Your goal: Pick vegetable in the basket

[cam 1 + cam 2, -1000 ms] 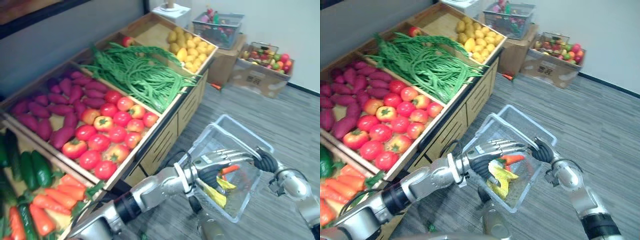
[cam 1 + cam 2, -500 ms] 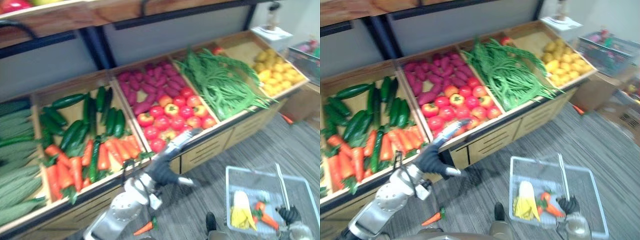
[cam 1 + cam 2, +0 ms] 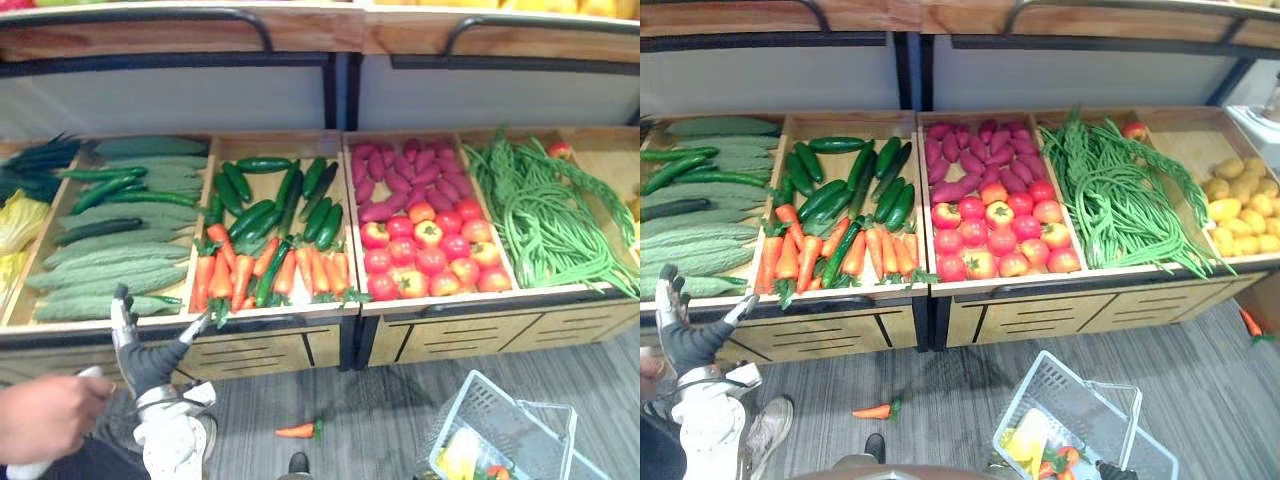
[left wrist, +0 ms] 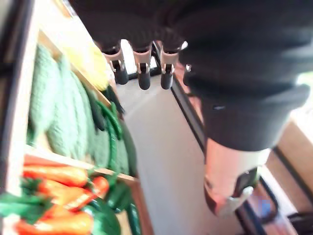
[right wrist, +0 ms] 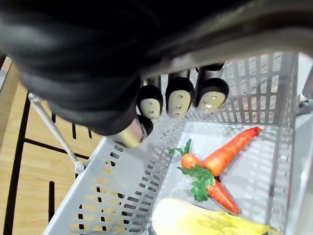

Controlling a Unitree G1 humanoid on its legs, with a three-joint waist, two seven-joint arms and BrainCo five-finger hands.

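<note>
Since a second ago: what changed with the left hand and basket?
The left hand pulled off the basket and swung to the robot's left; it is raised, open and empty, before the vegetable shelf. The view panned too. Unchanged: right hand shut on the basket handle, carrots inside, two carrots on the floor.

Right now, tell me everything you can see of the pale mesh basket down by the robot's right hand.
The basket is a pale, plastic-looking rectangular crate with slotted mesh walls and a thin metal handle hinged at the rim. It is tilted, low in front of the wooden produce stand. Inside lie two carrots with green tops and a yellow leafy vegetable. The right hand is curled above it, apparently gripping a second handle.
</note>
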